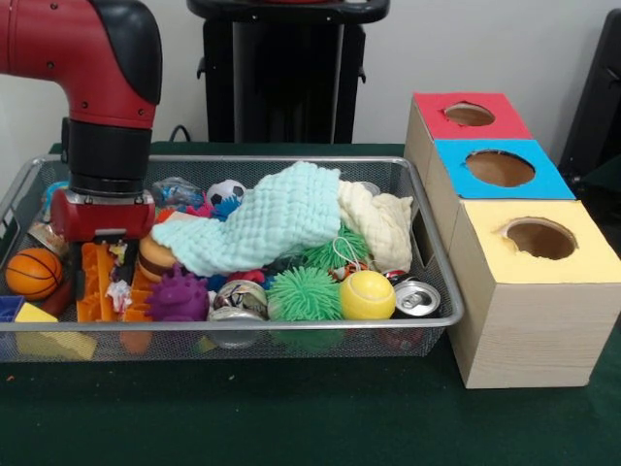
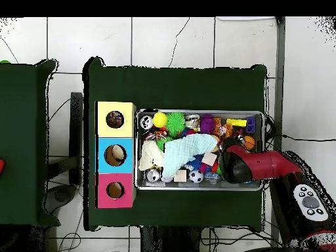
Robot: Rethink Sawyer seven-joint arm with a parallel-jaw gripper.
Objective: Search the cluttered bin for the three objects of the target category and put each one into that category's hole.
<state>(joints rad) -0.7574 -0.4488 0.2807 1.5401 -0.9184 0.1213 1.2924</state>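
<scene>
Gripper down in the cluttered bin, sorting boxes beside it.

The gripper (image 1: 109, 254) sits low among orange toys at the end of the wire bin (image 1: 441, 291) farthest from the three-hole box (image 1: 529, 301); whether it grips anything cannot be told. A mint cloth (image 1: 257, 228) covers the bin's middle, a yellow ball (image 1: 367, 295) and green spiky ball (image 1: 305, 293) along its rim, all on the green desk (image 1: 291, 417).

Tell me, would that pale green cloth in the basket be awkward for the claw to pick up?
Probably. The pale green cloth lies draped and rumpled over the toys, so it looks floppy and would sag when lifted. It seems light. It overlaps the cream cloth, so pulling it might drag that along.
</scene>
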